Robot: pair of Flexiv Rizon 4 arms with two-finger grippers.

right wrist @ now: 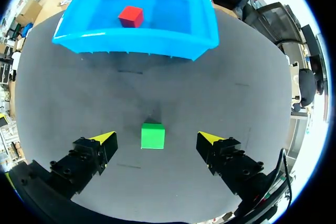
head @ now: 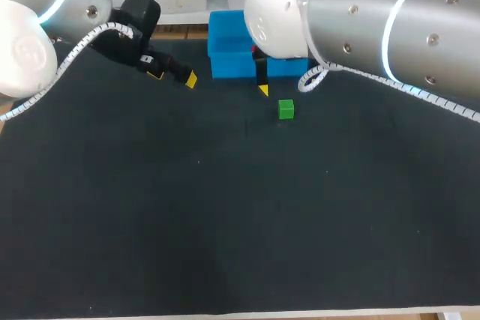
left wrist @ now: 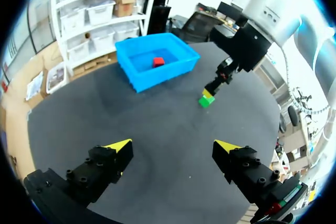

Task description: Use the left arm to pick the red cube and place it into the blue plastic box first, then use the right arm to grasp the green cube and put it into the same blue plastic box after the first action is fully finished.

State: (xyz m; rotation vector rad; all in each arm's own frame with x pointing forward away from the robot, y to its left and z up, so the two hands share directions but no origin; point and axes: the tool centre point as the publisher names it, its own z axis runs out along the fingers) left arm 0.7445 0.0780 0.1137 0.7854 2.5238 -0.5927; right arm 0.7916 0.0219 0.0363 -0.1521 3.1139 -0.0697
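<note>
The red cube (right wrist: 130, 16) lies inside the blue plastic box (right wrist: 136, 45) at the table's far side, and it also shows in the left wrist view as the red cube (left wrist: 158, 62) in the box (left wrist: 152, 78). The green cube (right wrist: 153, 135) rests on the black mat, midway between the wide-open fingers of my right gripper (right wrist: 156, 138), with neither finger touching it. In the head view one finger of the right gripper (head: 262, 86) hangs just left of the green cube (head: 286, 109), in front of the box (head: 229, 54). My left gripper (head: 174, 76) is open and empty, left of the box.
The black mat (head: 225, 207) covers the whole table. My right arm's thick forearm (head: 375, 28) crosses over the back right and hides part of the box. The left wrist view shows the right gripper (left wrist: 212, 90) above the green cube (left wrist: 206, 101).
</note>
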